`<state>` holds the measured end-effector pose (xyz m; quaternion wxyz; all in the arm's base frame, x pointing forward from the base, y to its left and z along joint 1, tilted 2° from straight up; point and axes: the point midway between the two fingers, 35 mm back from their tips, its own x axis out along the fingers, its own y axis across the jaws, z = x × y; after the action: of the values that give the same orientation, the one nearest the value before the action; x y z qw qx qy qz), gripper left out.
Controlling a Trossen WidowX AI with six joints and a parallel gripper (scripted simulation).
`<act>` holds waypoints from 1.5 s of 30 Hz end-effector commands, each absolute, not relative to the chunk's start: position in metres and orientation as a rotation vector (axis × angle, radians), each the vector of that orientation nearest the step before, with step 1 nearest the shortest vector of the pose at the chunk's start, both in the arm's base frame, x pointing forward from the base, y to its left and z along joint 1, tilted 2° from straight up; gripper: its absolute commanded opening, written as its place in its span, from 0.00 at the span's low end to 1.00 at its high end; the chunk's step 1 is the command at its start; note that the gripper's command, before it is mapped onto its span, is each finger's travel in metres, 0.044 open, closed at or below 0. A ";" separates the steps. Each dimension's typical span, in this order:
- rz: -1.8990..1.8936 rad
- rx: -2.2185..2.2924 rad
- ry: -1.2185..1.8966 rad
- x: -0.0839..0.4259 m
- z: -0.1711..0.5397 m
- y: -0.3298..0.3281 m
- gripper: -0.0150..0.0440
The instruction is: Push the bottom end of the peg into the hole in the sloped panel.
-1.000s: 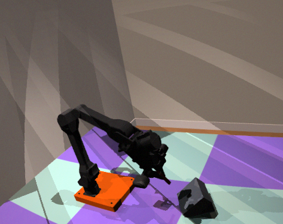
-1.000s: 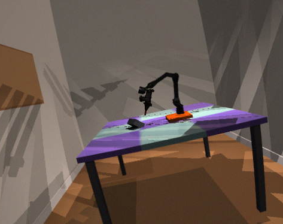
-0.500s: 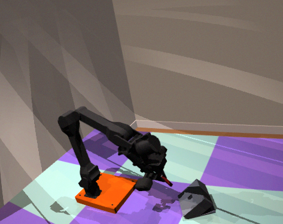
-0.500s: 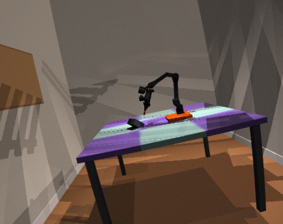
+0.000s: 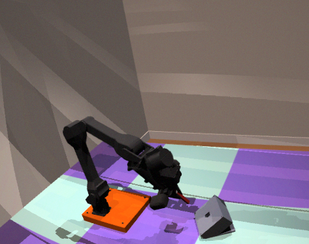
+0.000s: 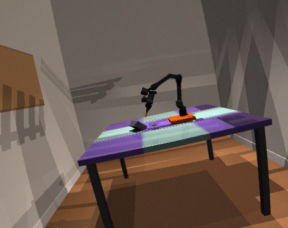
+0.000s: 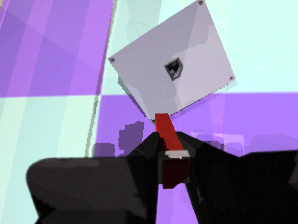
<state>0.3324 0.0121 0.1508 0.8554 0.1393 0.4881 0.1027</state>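
Note:
A red peg (image 5: 184,198) (image 6: 146,114) (image 7: 166,128) is held by my gripper (image 7: 166,138), which is shut on it. The peg slants down and forward from the fingertips, its free end in the air above the table. The grey sloped panel (image 5: 202,206) (image 6: 137,125) (image 7: 145,70) stands ahead of the peg, apart from it. Its dark hole (image 5: 207,214) (image 7: 174,68) shows flat sides, beyond the peg's tip in the wrist view and a little to the right. The peg's exact cross-section is hidden.
The arm's orange base plate (image 5: 129,209) (image 6: 187,118) sits on the purple and pale green table (image 5: 269,176) (image 6: 172,137), behind the gripper as seen from the panel. Shadows lie across the table and the walls.

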 end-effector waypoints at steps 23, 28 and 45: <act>0.329 0.086 0.916 0.338 0.156 -0.002 0.25; 0.340 0.062 0.904 0.340 0.156 -0.003 0.25; 0.394 -0.069 0.836 0.364 0.138 -0.003 0.25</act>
<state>0.3595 -0.0041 0.1414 0.8936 -0.0198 0.4093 0.1831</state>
